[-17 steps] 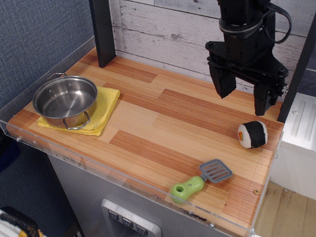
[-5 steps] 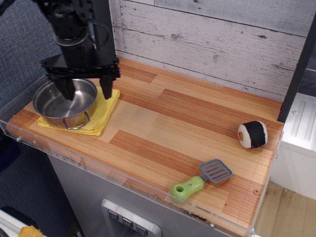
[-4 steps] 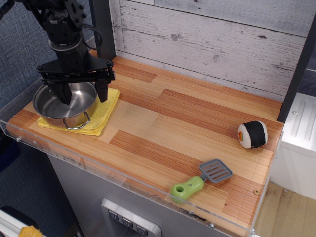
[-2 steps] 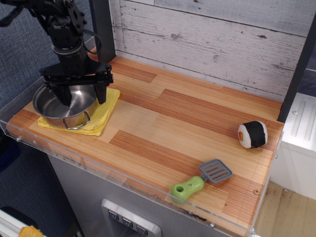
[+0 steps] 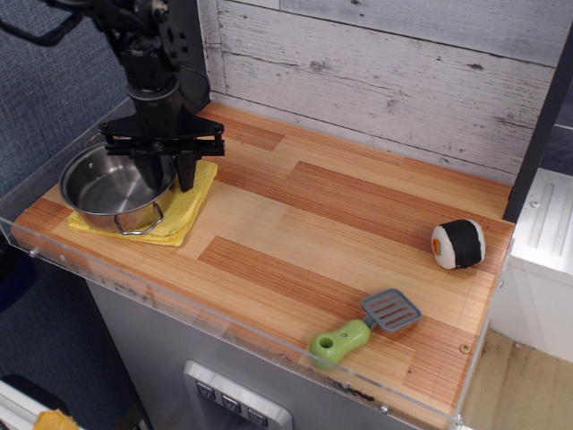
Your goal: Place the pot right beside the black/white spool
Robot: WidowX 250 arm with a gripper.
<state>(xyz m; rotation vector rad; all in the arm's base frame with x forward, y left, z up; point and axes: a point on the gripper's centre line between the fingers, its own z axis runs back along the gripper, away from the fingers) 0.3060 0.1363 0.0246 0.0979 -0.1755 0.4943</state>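
The pot is sitting upright on a yellow cloth at the counter's far left, its wire handles pointing front and back. The gripper is straddling the pot's right rim, its jaws standing narrowly apart; whether they are clamping the rim cannot be told. The arm is reaching straight down. The black/white spool is lying well apart, at the right edge, its orange-centred end facing left.

At the frame's left, the black pincer straddles the right rim of the shiny steel pot on a yellow cloth — the black-and-white spool lies far right on the wooden counter.
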